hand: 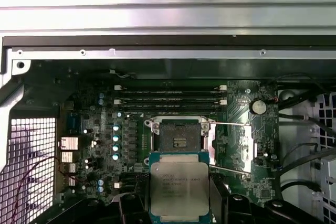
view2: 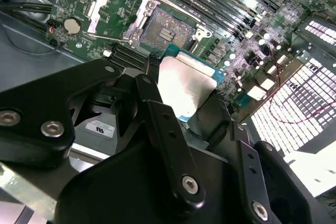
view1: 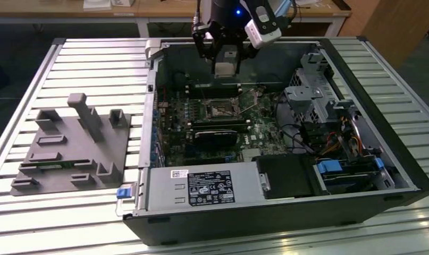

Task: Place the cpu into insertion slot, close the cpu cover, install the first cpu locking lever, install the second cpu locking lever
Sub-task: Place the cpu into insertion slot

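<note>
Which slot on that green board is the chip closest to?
The square, silver-rimmed insertion slot; the cpu in the gripper hangs close by it, the long memory slots lie farther.

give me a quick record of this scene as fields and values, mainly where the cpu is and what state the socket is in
gripper: shut on the cpu, above the open computer case
cpu: held clear of the board, not in the slot
insertion slot: empty, dark centre exposed
cpu cover: swung open, off the slot
case: on a slatted table, inside exposed
grey fixture: on the table, at the exterior view's left of the case
</note>
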`<state>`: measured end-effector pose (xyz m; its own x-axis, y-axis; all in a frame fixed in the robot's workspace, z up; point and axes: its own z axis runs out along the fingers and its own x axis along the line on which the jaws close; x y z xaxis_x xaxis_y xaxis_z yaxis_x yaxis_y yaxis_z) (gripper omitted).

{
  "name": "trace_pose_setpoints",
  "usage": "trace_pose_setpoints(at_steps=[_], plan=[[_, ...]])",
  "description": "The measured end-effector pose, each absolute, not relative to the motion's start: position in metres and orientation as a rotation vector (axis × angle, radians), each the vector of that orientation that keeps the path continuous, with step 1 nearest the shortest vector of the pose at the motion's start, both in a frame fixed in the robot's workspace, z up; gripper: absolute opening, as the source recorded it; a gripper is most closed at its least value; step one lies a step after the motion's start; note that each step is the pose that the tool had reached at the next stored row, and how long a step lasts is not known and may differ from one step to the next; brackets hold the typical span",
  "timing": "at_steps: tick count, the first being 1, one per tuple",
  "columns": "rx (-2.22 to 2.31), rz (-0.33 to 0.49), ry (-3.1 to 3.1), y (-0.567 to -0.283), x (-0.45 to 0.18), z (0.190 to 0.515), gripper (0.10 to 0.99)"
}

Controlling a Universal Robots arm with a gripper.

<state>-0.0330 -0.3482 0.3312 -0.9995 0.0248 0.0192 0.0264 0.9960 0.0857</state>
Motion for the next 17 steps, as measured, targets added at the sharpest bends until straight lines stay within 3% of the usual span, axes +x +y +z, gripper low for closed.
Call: trace_pose_setpoints(at_steps=[17], plan=[[-0.040, -0.134, -3.120, -0.348, -0.033, 0.302, 0.541]])
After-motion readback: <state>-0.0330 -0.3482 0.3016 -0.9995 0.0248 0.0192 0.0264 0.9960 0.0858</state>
